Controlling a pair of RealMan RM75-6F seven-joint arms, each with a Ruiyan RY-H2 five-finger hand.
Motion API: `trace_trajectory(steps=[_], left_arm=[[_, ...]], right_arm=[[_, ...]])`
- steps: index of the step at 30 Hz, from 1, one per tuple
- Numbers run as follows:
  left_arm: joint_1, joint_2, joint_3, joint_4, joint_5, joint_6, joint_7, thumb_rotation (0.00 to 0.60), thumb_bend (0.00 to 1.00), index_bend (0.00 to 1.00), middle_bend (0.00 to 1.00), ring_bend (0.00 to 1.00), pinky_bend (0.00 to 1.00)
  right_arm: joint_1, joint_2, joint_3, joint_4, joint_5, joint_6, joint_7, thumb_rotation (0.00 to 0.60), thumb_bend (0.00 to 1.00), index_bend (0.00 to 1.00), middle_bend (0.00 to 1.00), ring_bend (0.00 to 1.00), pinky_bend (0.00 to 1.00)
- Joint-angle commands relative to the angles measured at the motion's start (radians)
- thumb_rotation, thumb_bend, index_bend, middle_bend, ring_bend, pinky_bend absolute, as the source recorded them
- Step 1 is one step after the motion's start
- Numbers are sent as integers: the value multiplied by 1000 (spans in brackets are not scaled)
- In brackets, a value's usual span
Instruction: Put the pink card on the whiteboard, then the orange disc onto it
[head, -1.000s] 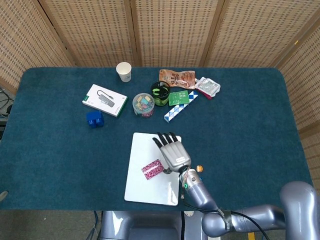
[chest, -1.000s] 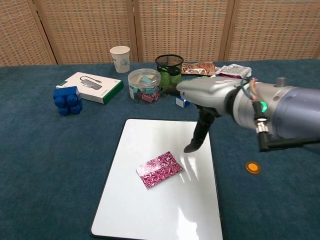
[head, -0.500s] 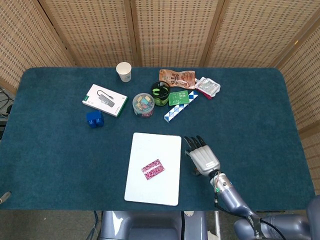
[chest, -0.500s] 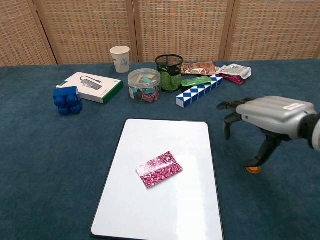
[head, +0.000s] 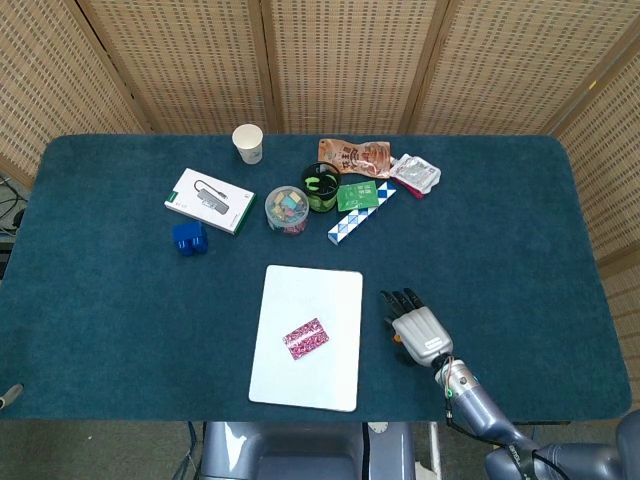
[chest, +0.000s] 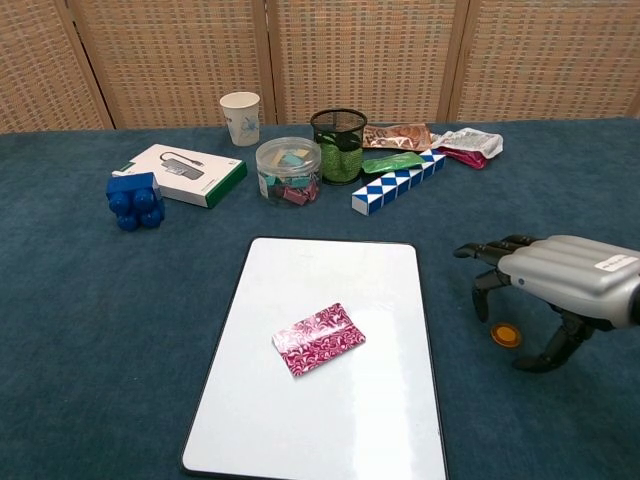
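Note:
The pink patterned card (chest: 319, 339) lies flat near the middle of the whiteboard (chest: 330, 274); in the head view the card (head: 306, 338) sits on the board (head: 310, 290) as well. The orange disc (chest: 505, 335) rests on the blue cloth just right of the board. My right hand (chest: 563, 277) hovers over it, fingers bent down on the disc's far side and thumb on the near side, touching nothing. From the head view my right hand (head: 418, 328) covers most of the disc (head: 396, 337). Only the tip of the left hand is in sight, at the head view's left edge.
Along the far side stand a paper cup (chest: 240, 116), a white box (chest: 184, 174), a blue block toy (chest: 134, 199), a clear tub of clips (chest: 288, 171), a mesh pen cup (chest: 339, 145), a blue-white snake puzzle (chest: 397, 181) and snack packets (chest: 400, 136).
My right hand has moved right off the whiteboard, leaving the pink card there, and come down over the orange disc.

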Motion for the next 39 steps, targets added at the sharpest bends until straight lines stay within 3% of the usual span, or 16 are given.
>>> trace_trajectory(steps=[1, 26, 33, 39], left_arm=[[0, 0, 0, 0, 0, -1, 0, 600, 0, 0, 0, 0, 0], [-4, -5, 3, -2, -2, -7, 13, 600, 0, 0, 0, 0, 0], [-5, -8, 4, -3, -2, -8, 20, 600, 0, 0, 0, 0, 0], [-6, -10, 4, -3, -4, -8, 23, 600, 0, 0, 0, 0, 0]], right_arm=[[-5, -3, 5, 9, -3, -7, 4, 600, 306, 393, 0, 0, 0], [-30, -1, 49, 78, 4, -91, 2, 600, 311, 398, 0, 0, 0], [-38, -2, 55, 94, -5, -108, 17, 600, 337, 528, 0, 0, 0], [-44, -3, 64, 87, -21, -117, 43, 600, 339, 575, 0, 0, 0]])
